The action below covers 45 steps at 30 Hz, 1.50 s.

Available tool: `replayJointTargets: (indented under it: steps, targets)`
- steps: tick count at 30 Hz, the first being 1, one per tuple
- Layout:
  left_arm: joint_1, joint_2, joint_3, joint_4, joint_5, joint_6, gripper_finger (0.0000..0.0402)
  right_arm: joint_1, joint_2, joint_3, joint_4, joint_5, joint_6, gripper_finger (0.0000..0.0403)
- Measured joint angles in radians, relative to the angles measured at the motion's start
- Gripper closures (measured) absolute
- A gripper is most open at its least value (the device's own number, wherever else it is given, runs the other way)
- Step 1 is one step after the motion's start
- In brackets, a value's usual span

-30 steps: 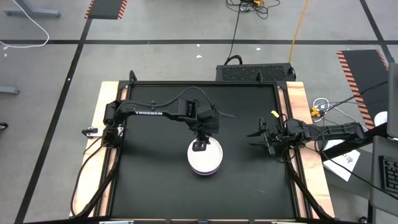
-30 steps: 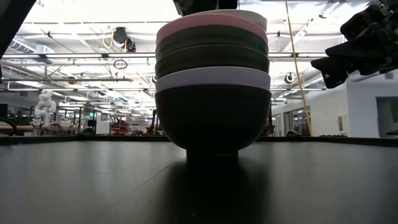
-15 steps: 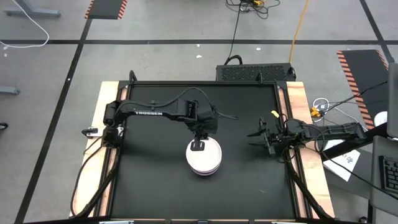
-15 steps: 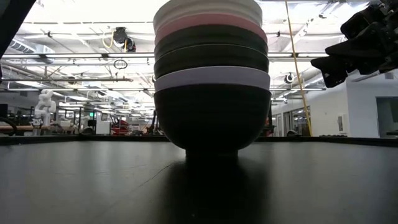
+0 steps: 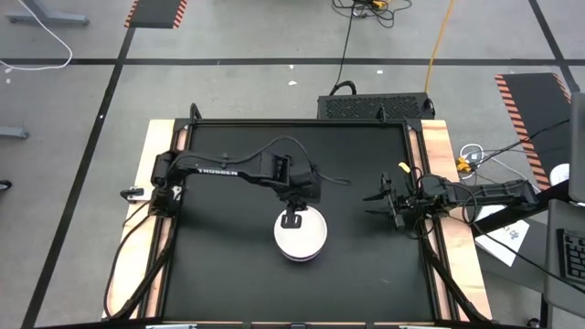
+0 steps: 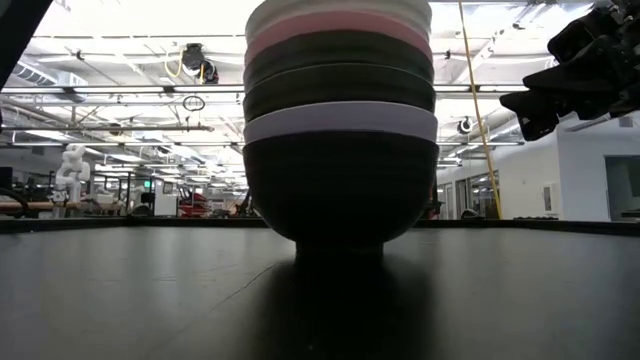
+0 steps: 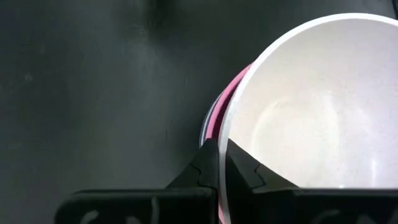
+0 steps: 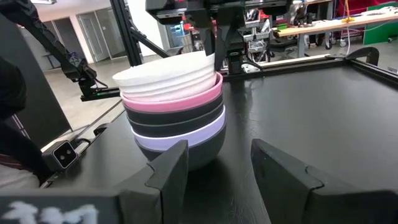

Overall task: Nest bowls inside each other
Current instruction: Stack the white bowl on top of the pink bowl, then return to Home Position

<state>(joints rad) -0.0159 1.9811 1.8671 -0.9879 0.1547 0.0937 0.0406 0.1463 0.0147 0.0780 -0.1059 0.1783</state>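
The bowls stand nested in one stack [image 5: 301, 234] in the middle of the black table. From the bottom, the stack [image 6: 340, 180] is black, lavender, two black, pink and the white bowl [image 8: 168, 78] on top. My left gripper [image 5: 292, 217] reaches down to the stack's far rim and is shut on the white bowl [image 7: 311, 106]. At the table's right edge my right gripper [image 5: 379, 199] waits, open and level; its fingers [image 8: 214, 168] point at the stack. My left gripper pinches the white bowl's rim [image 7: 224, 140] on its far side, one finger inside the bowl and one outside. The fingers [image 8: 208, 37] slant down on it from above. The white bowl sits in the pink bowl [image 8: 180, 99].
Wooden boards [image 5: 439, 146] flank the black table top [image 5: 219, 274] on its left and right. A black box [image 5: 375, 107] sits behind the far edge. In the low view the right arm [image 6: 575, 70] hangs at the upper right.
A second ago the white bowl lay tilted on the stack, one side of its rim raised. It has since risen higher in the pink bowl and now sits nearly level. The whole stack has shifted a little on the table.
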Motion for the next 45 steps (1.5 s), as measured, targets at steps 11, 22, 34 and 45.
replayJointTargets:
  steps: [11,22,34,45]
  targets:
    - [-0.001,0.038,-0.03,0.029,0.017,-0.017,0.0398,0.0,0.006,0.0,0.001,0.0,0.0,0.0234]
    - [-0.006,0.048,-0.037,0.034,0.016,-0.024,0.0349,0.0,0.012,0.0,0.008,0.0,0.0,0.0234]
    - [-0.013,0.046,-0.037,0.04,0.02,-0.024,0.0233,0.0,0.012,0.0,0.008,0.0,0.0,0.0234]
    - [-0.014,0.045,0.045,-0.012,0.019,-0.034,0.0159,0.0,0.012,0.0,0.008,0.0,0.0,0.0234]
